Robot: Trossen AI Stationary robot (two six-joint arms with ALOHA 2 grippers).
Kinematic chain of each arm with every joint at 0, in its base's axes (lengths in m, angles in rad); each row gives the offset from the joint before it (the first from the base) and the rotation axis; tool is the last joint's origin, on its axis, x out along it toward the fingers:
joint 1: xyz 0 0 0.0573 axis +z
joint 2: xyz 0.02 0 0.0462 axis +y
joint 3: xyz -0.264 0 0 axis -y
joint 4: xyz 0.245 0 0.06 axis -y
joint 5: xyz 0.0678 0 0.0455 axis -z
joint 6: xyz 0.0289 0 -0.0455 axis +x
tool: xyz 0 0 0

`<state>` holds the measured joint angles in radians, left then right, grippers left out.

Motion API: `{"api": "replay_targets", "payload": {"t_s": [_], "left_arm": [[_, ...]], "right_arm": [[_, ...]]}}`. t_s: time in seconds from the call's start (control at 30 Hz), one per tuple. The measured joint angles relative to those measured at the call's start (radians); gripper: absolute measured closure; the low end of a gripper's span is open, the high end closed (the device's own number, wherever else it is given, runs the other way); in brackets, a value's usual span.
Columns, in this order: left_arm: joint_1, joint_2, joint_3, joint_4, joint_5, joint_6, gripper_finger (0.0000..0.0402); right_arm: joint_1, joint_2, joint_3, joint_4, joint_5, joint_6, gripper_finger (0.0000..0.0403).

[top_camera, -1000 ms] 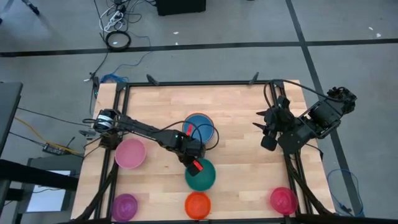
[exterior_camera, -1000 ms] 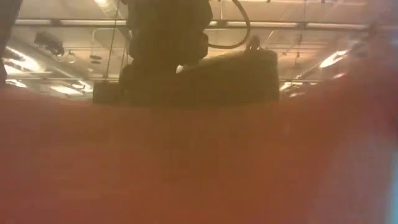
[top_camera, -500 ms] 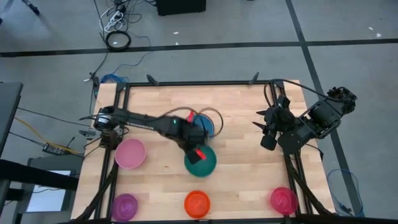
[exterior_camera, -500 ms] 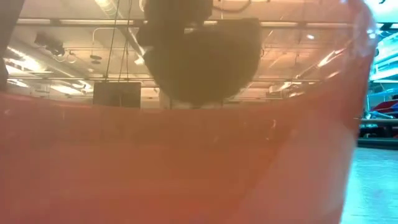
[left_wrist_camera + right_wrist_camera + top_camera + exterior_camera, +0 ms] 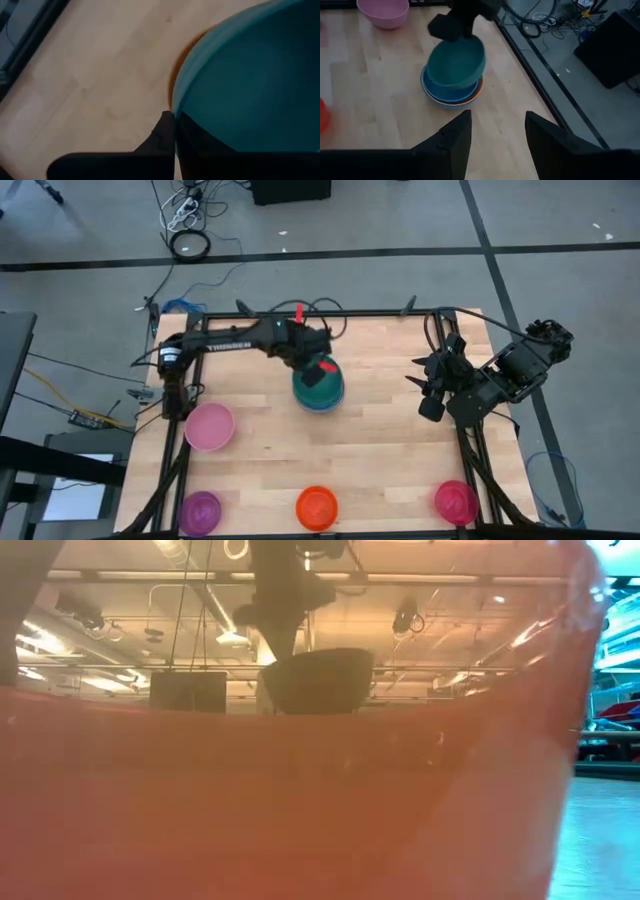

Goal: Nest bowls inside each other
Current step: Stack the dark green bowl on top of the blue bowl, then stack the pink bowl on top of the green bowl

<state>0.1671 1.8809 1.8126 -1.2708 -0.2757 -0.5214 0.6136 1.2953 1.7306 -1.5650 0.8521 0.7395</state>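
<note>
My left gripper (image 5: pixel 315 372) is shut on a teal bowl (image 5: pixel 320 392) and holds it over a stack of bowls (image 5: pixel 451 96) at the table's far middle. The stack's top bowl is blue (image 5: pixel 445 90), with an orange-brown rim (image 5: pixel 478 93) and a pale blue bowl showing under it. In the right wrist view the teal bowl (image 5: pixel 456 62) hangs tilted just over the blue one; whether they touch I cannot tell. My right gripper (image 5: pixel 430 395) waits open at the right edge, its fingers (image 5: pixel 451 137) holding nothing. My left gripper pinches the teal bowl's rim (image 5: pixel 175 107) on its far side, one finger inside the bowl and one outside. The fingers come from above, slanting down. The bowl hangs tilted below them, off the table.
A pink bowl (image 5: pixel 209 426) stands at the left. Along the near edge stand a purple bowl (image 5: pixel 200 511), an orange bowl (image 5: pixel 317 507) and a magenta bowl (image 5: pixel 455 502). The orange bowl (image 5: pixel 300 800) fills most of the low view. Bare wood lies between stack and near row.
My left gripper has stayed shut on the teal bowl, lifted it from the near middle of the table and carried it toward the far edge. The bowl now hangs over the blue stack.
</note>
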Motion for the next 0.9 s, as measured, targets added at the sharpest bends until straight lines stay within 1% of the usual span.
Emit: {"api": "replay_targets", "payload": {"t_s": [0.03,0.13,0.37,0.57,0.67,0.8,0.9], "left_arm": [[0.014,0.003,0.0,0.002,0.011,0.01,0.0398],[0.041,0.013,-0.001,-0.003,0.088,0.029,0.0398],[0.041,0.038,-0.001,0.003,0.245,0.041,0.0398],[0.041,0.077,-0.001,-0.049,0.245,0.039,0.0393],[0.037,0.093,-0.001,-0.044,0.231,0.055,0.037],[0.033,0.091,0.004,-0.021,0.18,0.078,0.033],[0.03,0.093,0.043,-0.039,0.155,0.097,0.03]], "right_arm": [[0.0,0.0,0.0,0.0,0.003,0.0,0.0232],[0.0,0.0,0.0,0.0,0.008,0.0,0.0232],[0.0,0.0,-0.005,-0.001,0.018,0.0,0.0232],[0.0,0.001,-0.006,0.006,0.019,0.0,0.0232],[0.004,0.001,-0.006,0.006,0.019,0.0,0.0232],[0.008,0.0,-0.006,0.008,0.021,0.0,0.0232],[0.008,0.0,-0.006,0.008,0.029,0.0,0.0232]]}}
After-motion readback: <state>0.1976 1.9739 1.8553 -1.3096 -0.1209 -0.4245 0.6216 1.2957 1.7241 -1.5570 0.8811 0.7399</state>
